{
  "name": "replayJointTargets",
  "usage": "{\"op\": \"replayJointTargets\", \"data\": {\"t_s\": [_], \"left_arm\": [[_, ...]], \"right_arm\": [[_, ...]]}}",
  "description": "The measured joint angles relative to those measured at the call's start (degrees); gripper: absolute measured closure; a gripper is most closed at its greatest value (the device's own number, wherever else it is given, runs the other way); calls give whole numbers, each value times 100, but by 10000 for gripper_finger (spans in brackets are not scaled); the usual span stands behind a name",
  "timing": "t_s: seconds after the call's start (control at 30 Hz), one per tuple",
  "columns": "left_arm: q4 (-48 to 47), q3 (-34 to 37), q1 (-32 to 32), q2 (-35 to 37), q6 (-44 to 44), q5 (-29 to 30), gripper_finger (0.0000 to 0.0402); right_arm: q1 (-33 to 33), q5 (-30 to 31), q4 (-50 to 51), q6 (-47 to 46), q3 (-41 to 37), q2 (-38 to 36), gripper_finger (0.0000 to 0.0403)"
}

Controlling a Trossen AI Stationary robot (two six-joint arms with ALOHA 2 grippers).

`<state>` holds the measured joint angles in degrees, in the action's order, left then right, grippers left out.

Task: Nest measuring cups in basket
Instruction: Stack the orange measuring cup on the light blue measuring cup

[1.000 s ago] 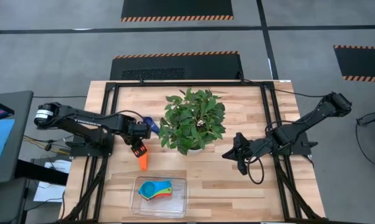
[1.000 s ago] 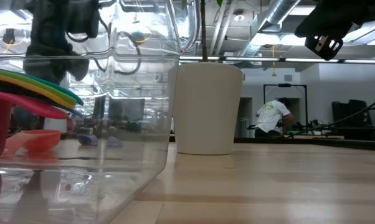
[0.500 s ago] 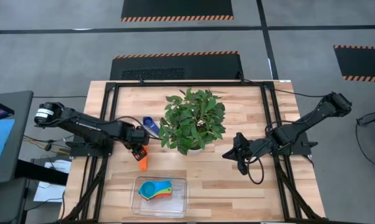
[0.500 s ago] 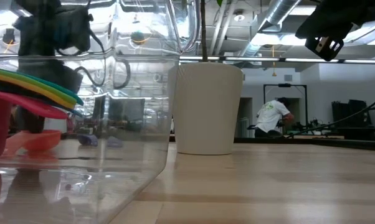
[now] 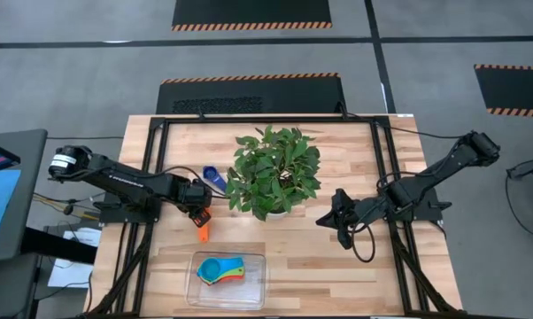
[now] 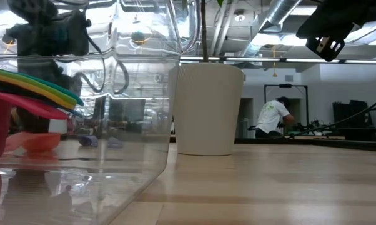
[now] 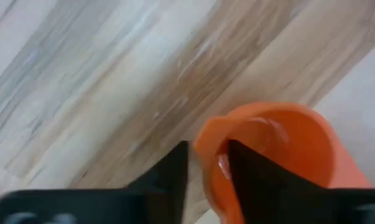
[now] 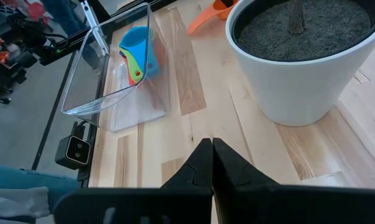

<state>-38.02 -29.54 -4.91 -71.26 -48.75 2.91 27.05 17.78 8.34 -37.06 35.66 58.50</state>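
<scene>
Pick step: left end effector (image 7: pixel 207 163) narrow, fingers pinching rim of small orange plastic measuring cup (image 7: pixel 271 155), cup on wooden surface (image 5: pixel 337 257) w/ bowl just ahead. Next, probably: lift, carry to clear plastic basket (image 5: pixel 258 288) nearby, nest. Right end effector (image 8: pixel 211 163) closed, idle.

Left fingers (image 7: pixel 207 171) narrowed — right arm (image 5: pixel 426 184) idle

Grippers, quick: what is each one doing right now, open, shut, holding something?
Left gripper: jaws closing on the rim of the orange cup; a firm hold cannot be told.
Right gripper: jaws shut, holding nothing, above the table.
</scene>
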Motion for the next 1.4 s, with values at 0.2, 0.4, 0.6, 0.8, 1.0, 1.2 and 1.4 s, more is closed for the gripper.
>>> {"op": "replayJointTargets", "data": {"t_s": [0.2, 0.4, 0.6, 0.8, 1.0, 1.2, 1.4], "left_arm": [[23, -8, 2, 4, -519, -99, 395], [-119, -552, -28, -2, -1246, -526, 399], [-1334, -2006, -79, -2, -1444, -542, 400], [-2992, -3604, -582, 0, -2353, -418, 401], [-2999, -4314, -1844, -94, -4685, -31, 401], [-2399, -4343, -3071, -911, -6708, 84, 401], [-1316, -4344, -3637, -1984, -7842, 131, 401]], "right_arm": [[-1, 0, -2, 0, 0, 0, 390], [-1, -9, 7, -2, 0, 0, 390], [6, -373, 33, -113, 0, 0, 390], [118, -448, 63, -212, 0, 0, 390], [270, -455, 307, -212, 0, 0, 390], [383, -673, 512, -213, 0, 0, 390], [411, -901, 501, -517, 0, -1, 390]]}}
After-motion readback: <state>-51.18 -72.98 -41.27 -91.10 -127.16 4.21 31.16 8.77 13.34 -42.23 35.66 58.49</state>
